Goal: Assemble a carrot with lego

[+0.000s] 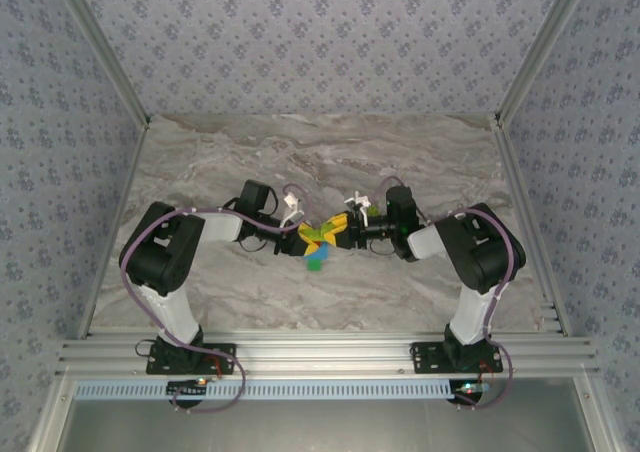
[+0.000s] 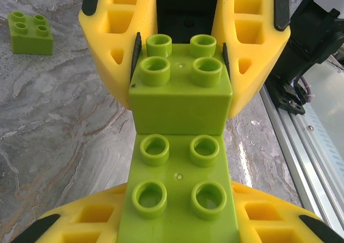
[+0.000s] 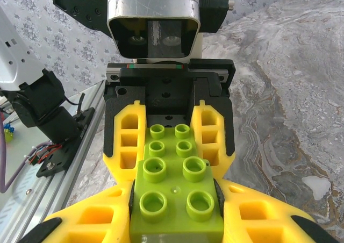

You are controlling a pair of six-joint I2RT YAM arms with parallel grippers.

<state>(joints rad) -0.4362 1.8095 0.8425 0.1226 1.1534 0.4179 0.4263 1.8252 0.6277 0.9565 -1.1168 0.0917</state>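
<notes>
The carrot (image 2: 180,119) is barely begun. The left tool (image 2: 180,211) pinches a first yellow-green studded plastic brick (image 2: 180,192). The right tool (image 3: 174,200) pinches a second yellow-green brick (image 3: 174,186) overlapping it, over the marble worktop (image 2: 54,135). A third yellow-green brick (image 2: 31,33) lies loose, and a green brick (image 1: 315,266) looks unjoined.

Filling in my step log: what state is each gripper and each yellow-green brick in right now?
left gripper: shut on the lower brick.
right gripper: shut on the raised brick.
lower brick: gripped, studs up, partly under the raised brick; cannot tell if joined.
raised brick: gripped, studs up, sitting higher.
loose brick: free on the table, studs up.
</notes>
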